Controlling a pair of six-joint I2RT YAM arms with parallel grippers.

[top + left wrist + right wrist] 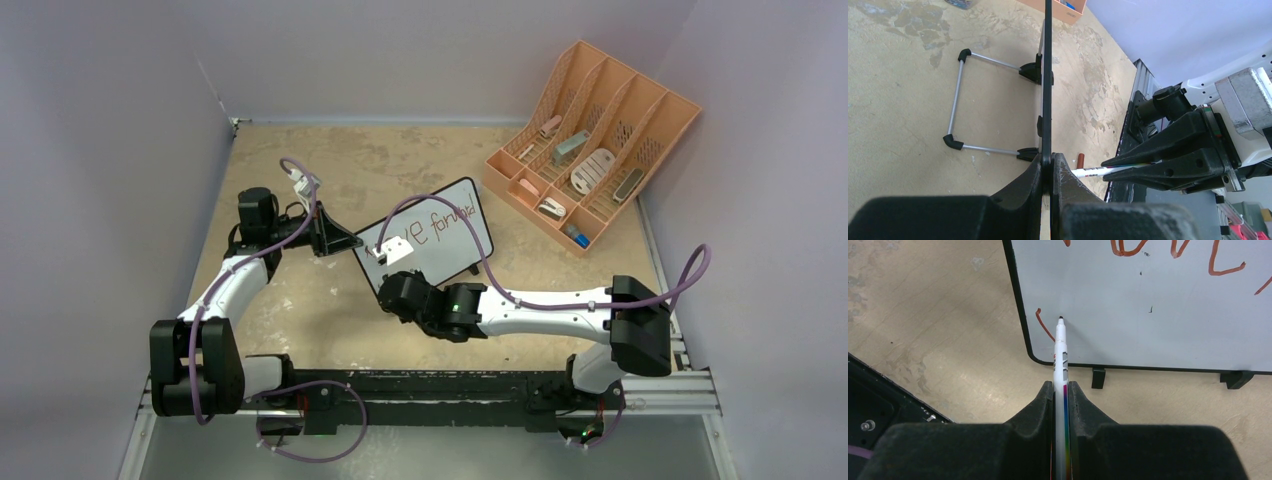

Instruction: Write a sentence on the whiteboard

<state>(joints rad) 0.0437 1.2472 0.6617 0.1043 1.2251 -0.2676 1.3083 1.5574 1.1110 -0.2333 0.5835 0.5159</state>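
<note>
Well, the whiteboard (pixel 442 248) stands mid-tabletop (pixel 320 310), its edge pinched by the left claw (pixel 1050 161). Red words already run across the top. The right claw (pixel 1061 390) pinches a marker (pixel 1060 345) at the lower corner beside one short stroke, so more seems left.

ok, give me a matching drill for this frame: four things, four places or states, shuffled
Things:
1. left gripper
2. right gripper
3. organizer
4. marker tip

Places or states:
a. far right of the table
b. jaws shut on the whiteboard edge
c. near the whiteboard's lower left corner
d. jaws shut on the marker

Pairs: 1-b, 2-d, 3-a, 4-c
</note>
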